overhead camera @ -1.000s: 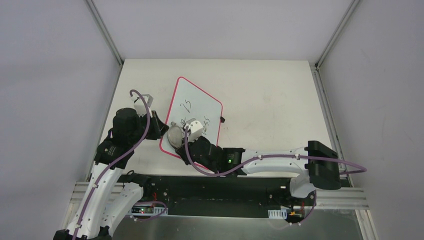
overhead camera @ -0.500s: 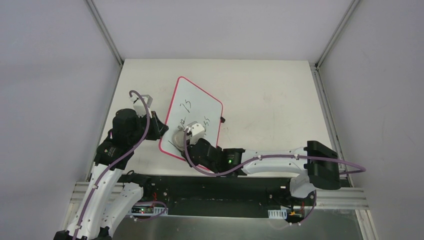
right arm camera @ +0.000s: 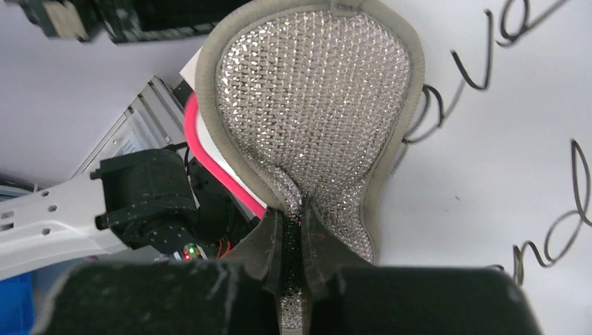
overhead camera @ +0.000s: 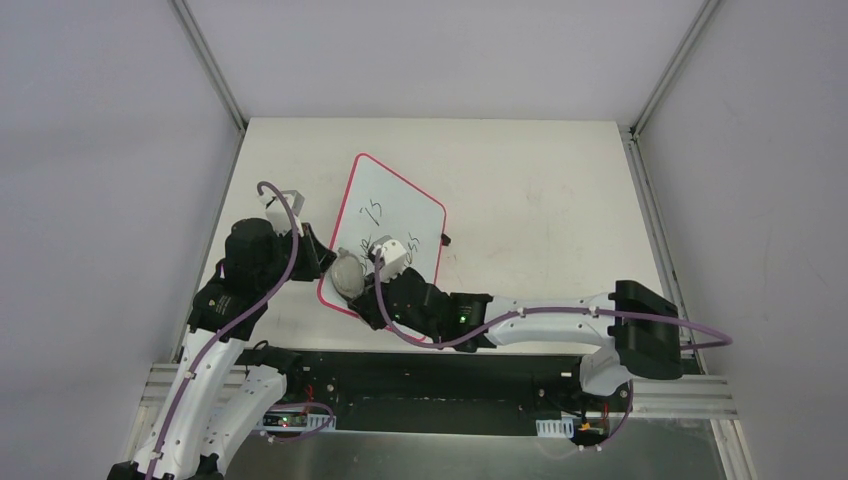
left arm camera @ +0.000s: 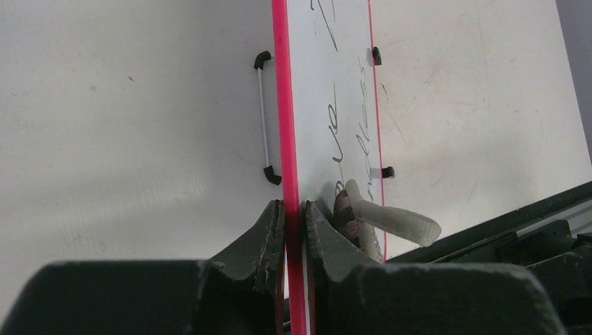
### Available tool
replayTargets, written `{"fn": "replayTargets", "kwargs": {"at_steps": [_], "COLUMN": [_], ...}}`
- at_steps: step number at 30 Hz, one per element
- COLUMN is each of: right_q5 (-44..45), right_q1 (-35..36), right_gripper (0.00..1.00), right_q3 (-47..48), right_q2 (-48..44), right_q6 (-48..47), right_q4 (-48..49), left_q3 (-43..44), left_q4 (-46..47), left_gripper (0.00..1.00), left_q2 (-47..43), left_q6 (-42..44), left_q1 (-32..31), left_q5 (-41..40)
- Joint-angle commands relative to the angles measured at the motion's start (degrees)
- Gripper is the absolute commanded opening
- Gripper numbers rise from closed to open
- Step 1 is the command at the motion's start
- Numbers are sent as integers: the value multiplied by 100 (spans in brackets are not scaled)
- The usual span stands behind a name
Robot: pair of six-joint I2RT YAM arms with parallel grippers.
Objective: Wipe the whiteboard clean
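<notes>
**L gripper (left arm camera: 293, 209) pinches whiteboard (overhead camera: 392, 205) frame; R gripper (right arm camera: 297, 213) holds grey pad (right arm camera: 314, 105) on the board.**
From the left: L arm (overhead camera: 215, 330) comes in at the left side of the table (overhead camera: 540, 190), fingers clenched on the red-pink frame at the board's near-left edge. Board stands tilted on the table left of centre, rotated w/ one corner pointing far-left. Black handwriting (overhead camera: 375, 213) runs across its middle and near part, and 2 small black tabs (left arm camera: 377, 54) sit on its right edge. Mesh-faced pad is pressed on the board's near-left corner, just beside the L fingers, next to the writing. R fingers are squeezed on the pad's narrow end. R arm (overhead camera: 560, 315) stretches in from the right along the table's near edge.
</notes>
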Motion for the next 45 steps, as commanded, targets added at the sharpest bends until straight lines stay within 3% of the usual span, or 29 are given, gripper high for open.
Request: {"fn": "replayTargets", "kwargs": {"at_steps": [1,8,11,13,18,21,27,32,35,37,45], "right_q5": [-339,-454,-199,-82,-274,-241,-419,-470,-469,-453,-467], "right_q1": [-102,-102,-102,-97,-90,-82,-83,-80,-80,-80,-80], "right_gripper": [0,0,0,0,0,0,0,0,0,0,0], "right_q3": [-865,-1299,-1276,-1208,-1031,-1001,-935,-916,-927,-956,-1003], "right_q2": [-384,-738,-864,-913,-841,-825,-755,-724,-757,-791,-909], "right_q6": [484,761,740,707,436,373,307,285,256,248,174], "right_q4": [276,258,84,-34,-111,-106,-63,-40,-40,-64,-72], "left_q3": [-74,-13,36,115,158,179,257,276,181,86,100], "left_q4": [5,-23,-127,-298,-588,-709,-458,-243,34,319,487], "left_gripper": [0,2,27,38,42,51,65,66,50,44,38], "left_q2": [-26,59,41,19,-81,-142,-33,178,202,234,369], "left_q6": [-192,-283,-336,-447,-695,-652,-694,-866,-967,-1083,-1222], "left_q1": [-97,-97,-97,-97,-89,-67,101,428,583,605,822], "left_q5": [389,354,372,335,251,55,489,735,907,1201,1192]}}
